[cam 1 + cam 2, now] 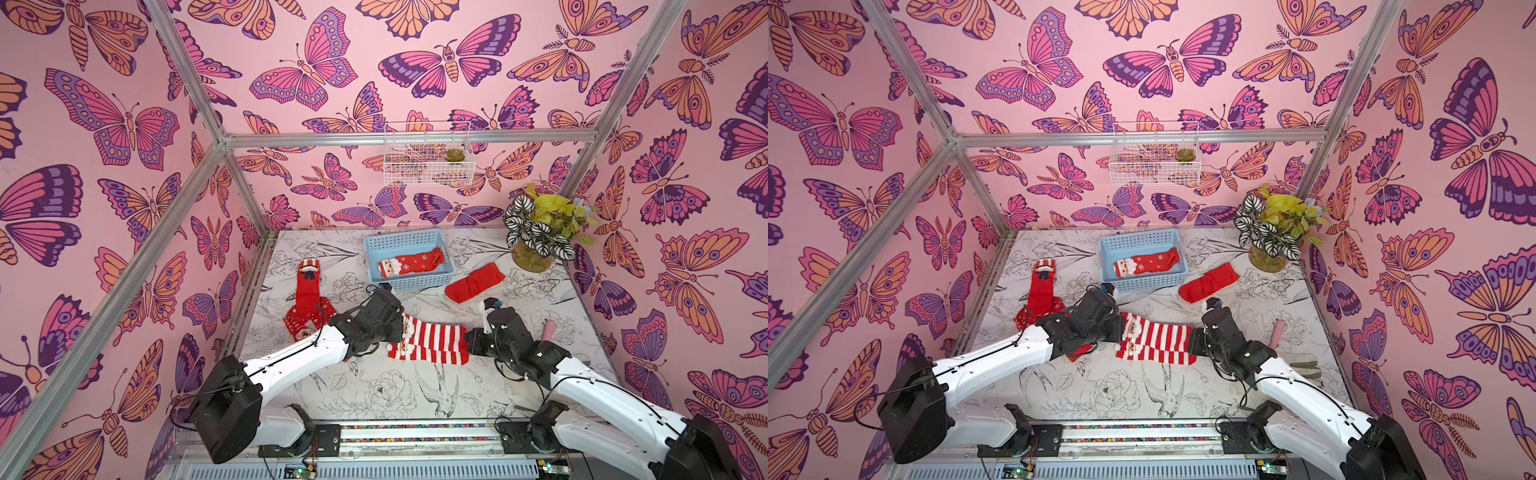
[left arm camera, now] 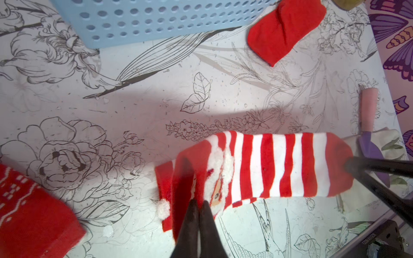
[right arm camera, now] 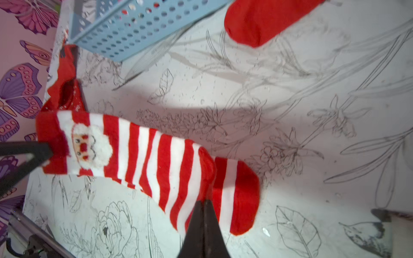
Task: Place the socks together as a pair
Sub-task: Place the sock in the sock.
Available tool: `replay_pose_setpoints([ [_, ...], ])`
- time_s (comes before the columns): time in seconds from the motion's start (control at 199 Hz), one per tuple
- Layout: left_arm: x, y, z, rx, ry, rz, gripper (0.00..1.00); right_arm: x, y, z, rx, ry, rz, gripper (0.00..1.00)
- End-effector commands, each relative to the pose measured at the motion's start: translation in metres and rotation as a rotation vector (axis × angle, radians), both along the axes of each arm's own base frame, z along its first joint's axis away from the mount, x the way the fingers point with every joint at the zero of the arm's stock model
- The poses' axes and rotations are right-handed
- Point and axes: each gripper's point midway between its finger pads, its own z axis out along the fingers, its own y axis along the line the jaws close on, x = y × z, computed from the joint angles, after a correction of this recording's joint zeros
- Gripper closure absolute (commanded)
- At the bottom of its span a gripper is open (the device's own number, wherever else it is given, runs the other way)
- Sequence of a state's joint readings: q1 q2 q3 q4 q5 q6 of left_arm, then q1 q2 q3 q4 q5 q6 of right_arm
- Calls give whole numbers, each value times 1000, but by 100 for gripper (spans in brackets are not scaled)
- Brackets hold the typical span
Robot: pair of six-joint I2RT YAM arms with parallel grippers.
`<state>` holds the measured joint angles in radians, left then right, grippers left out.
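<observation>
Now both grippers are pinched fully shut on one striped sock (image 2: 268, 165). The left gripper (image 2: 199, 202) has the Santa cuff between its fingertips, and the right gripper (image 3: 204, 201) has the toe end. The sock hangs stretched between them, clear of the table (image 2: 134, 111), to judge by the shadow beyond it. In both top views its mate (image 1: 432, 355) lies flat just below the grippers and a little to their near side. Its cuff is toward the left gripper and its toe toward the right, so the two socks already point the same way. Neither pinch has caught the mate as well.

The step in hand looks to be laying the held sock onto its mate. To do it well, both grippers should move together toward the mate, with the sock taut enough that its middle does not sag and drag. Cuff should come down over cuff and toe over toe, with the long edges in line. Both ends should be level as they go down, and neither should be let go until the sock rests flat. The pinches are thin, and soft knit can slip, so a slow move is safer. Opening both grippers at once should leave the pair square.
</observation>
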<state>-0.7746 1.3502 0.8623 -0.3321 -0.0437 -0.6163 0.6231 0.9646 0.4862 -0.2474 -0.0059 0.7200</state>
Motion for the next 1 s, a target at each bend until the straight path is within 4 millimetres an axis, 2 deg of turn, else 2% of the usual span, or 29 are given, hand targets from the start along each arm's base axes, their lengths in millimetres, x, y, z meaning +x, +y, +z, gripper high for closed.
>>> replay_pose_setpoints([
  [0.0,-18,7,-26,47,94,-49,100,3,-9,-12,-33,15,-70,100],
  [0.186,-25,6,-47,61,169,-49,100,5,-20,-32,-136,48,-90,100],
  [0.321,-25,17,-60,100,171,-13,100,4,-19,-40,-146,72,-86,100],
  [0.727,-27,21,-70,114,192,16,100,3,-11,-48,-84,85,-92,100],
  [0.998,-23,21,-76,131,195,36,100,1,-14,-54,-105,96,-93,100],
])
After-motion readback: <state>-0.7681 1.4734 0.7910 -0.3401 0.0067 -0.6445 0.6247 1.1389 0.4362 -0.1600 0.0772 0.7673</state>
